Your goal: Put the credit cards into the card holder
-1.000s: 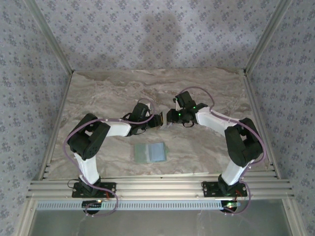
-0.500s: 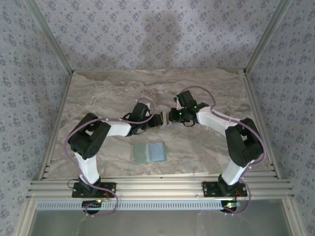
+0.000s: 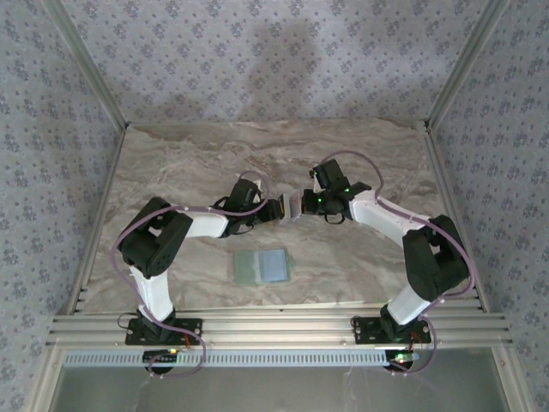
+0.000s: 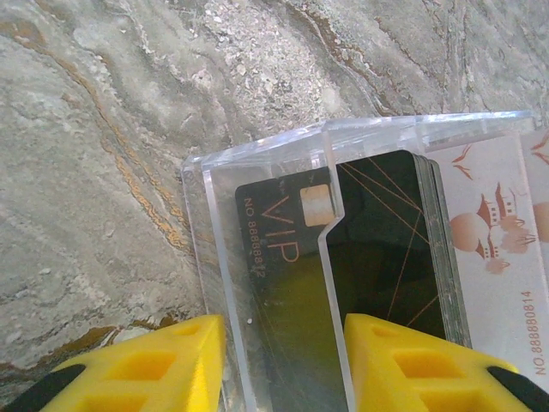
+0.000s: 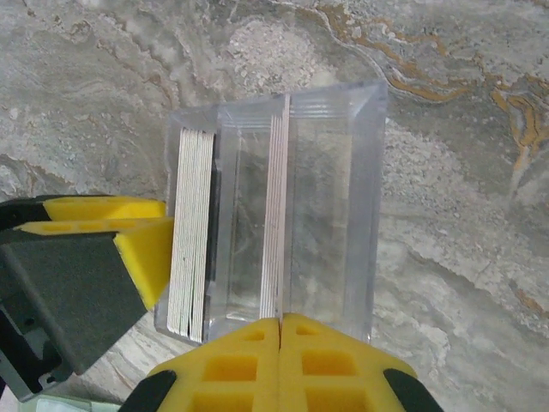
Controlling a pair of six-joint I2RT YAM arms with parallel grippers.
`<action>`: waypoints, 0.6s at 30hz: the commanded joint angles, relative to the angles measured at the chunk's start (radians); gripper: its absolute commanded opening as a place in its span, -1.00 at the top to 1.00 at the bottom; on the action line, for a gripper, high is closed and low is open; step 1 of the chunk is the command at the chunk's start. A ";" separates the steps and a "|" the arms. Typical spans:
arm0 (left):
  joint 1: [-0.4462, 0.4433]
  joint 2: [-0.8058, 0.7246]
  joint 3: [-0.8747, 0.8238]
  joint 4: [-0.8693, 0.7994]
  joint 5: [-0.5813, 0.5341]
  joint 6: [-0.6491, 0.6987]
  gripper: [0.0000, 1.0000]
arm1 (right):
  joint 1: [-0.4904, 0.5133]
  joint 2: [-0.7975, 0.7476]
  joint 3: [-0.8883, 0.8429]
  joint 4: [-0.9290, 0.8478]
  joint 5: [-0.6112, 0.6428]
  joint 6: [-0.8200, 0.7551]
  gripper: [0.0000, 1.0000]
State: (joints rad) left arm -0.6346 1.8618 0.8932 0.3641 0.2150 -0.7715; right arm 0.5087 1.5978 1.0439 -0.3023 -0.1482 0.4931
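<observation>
Bench [image 3: 180,163] marbled grey-beige with rusty orange veins; walls [image 3: 257,60] pale blue-grey with a small floral print; card holder [image 3: 247,267] sage green, its right panel a paler blue-grey; case [image 4: 257,159] clear; credit cards [image 4: 386,249] black with gold "VIP" lettering and thin gold lines; white card [image 4: 502,232] printed with copper-brown figures; left hand [image 4: 283,330] and right hand [image 5: 280,324] yellow-fingered.

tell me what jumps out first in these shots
Mid-table, the left end effector grips a clear card box, with a black VIP card facing its camera. The right end effector is pinched shut next to a thin sheaf of white-edged credit cards standing in that box. Nearer the bases, the green card holder lies flat on the marble table.
</observation>
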 commanded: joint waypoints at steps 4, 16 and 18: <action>0.005 -0.041 -0.017 -0.203 -0.042 0.027 0.20 | -0.010 -0.038 -0.015 -0.044 0.048 0.006 1.00; -0.066 -0.195 0.062 -0.383 -0.154 0.091 0.57 | -0.031 -0.055 -0.035 -0.038 0.065 0.009 1.00; -0.071 -0.194 0.082 -0.405 -0.167 0.095 0.57 | -0.031 -0.052 -0.039 -0.034 0.059 0.009 1.00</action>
State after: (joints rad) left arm -0.6975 1.6920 0.9291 0.0315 0.0872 -0.7025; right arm 0.4866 1.5581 1.0233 -0.3168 -0.1127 0.4934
